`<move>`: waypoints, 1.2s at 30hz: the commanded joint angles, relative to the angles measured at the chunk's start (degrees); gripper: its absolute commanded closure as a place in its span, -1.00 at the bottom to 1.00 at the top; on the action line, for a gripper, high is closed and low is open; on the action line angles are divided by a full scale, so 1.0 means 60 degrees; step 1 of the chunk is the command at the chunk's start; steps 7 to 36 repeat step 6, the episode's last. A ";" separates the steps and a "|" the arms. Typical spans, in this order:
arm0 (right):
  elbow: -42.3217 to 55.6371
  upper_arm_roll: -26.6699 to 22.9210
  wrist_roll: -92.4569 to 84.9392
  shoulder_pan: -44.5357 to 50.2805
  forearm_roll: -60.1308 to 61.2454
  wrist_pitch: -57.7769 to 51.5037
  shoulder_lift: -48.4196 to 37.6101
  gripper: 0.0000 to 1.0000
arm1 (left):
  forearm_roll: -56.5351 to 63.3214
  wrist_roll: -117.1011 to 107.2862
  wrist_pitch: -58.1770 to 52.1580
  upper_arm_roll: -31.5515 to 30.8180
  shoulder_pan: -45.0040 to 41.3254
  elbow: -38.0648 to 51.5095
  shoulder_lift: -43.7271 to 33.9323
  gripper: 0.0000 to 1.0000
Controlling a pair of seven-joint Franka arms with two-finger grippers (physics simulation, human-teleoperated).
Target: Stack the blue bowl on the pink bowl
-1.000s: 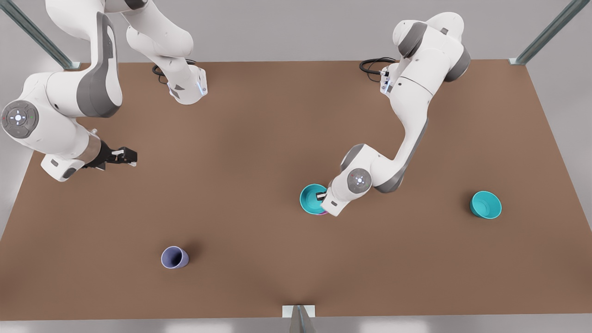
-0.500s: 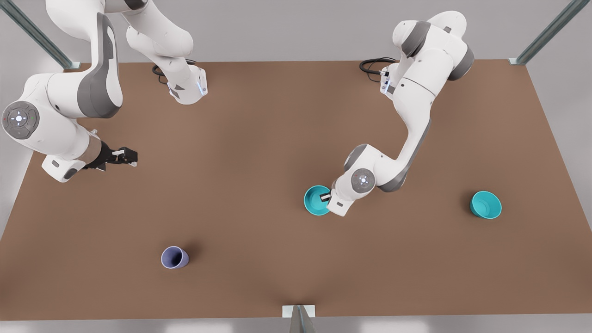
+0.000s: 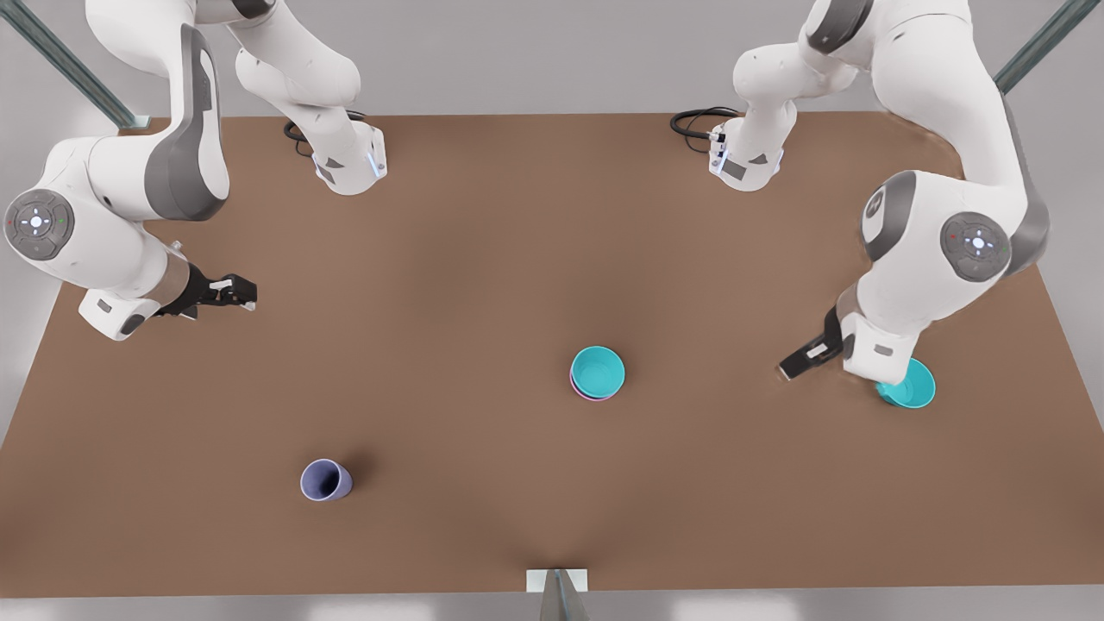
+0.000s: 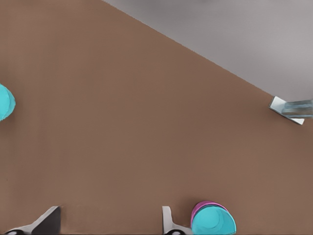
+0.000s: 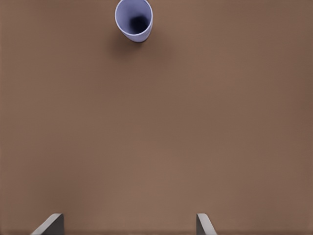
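Left claw [image 3: 798, 362] withdrawn; pink bowl [image 3: 586, 393] mostly hidden.

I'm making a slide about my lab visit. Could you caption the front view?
Blue bowl nested in the pink bowl; both open grippers, left and right, hang apart.

1. Your front view looks steeply down from high above the near edge of the flat brown surface [image 3: 483, 259], taking in both arm bases at the far edge.
2. Your left wrist view looks down past its claw's fingertips [image 4: 168, 223]; it shares with the front view the stacked turquoise-on-pink bowls [image 4: 213, 220], seen mid-surface [image 3: 597, 373].
3. Your right wrist view looks down from well above the surface; it shares the small purplish-blue cup [image 5: 134, 18], also seen from the front [image 3: 325, 479].
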 commanded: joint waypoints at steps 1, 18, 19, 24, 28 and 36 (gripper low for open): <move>0.0000 0.0006 -0.0054 0.0000 0.0000 0.0004 -0.0010 -1.00 | -0.0071 0.4482 -0.3759 0.1536 -0.1062 -0.0353 -0.1154 -1.00; -0.0014 0.0006 -0.0054 0.0000 0.0000 0.0004 -0.0010 -1.00 | -0.0468 0.4496 -0.3788 0.2390 -0.1695 -0.0354 -0.1170 -1.00; -0.0014 0.0006 -0.0054 0.0000 0.0000 0.0004 -0.0010 -1.00 | -0.0468 0.4496 -0.3788 0.2390 -0.1695 -0.0354 -0.1170 -1.00; -0.0014 0.0006 -0.0054 0.0000 0.0000 0.0004 -0.0010 -1.00 | -0.0468 0.4496 -0.3788 0.2390 -0.1695 -0.0354 -0.1170 -1.00; -0.0014 0.0006 -0.0054 0.0000 0.0000 0.0004 -0.0010 -1.00 | -0.0468 0.4496 -0.3788 0.2390 -0.1695 -0.0354 -0.1170 -1.00; -0.0014 0.0006 -0.0054 0.0000 0.0000 0.0004 -0.0010 -1.00 | -0.0468 0.4496 -0.3788 0.2390 -0.1695 -0.0354 -0.1170 -1.00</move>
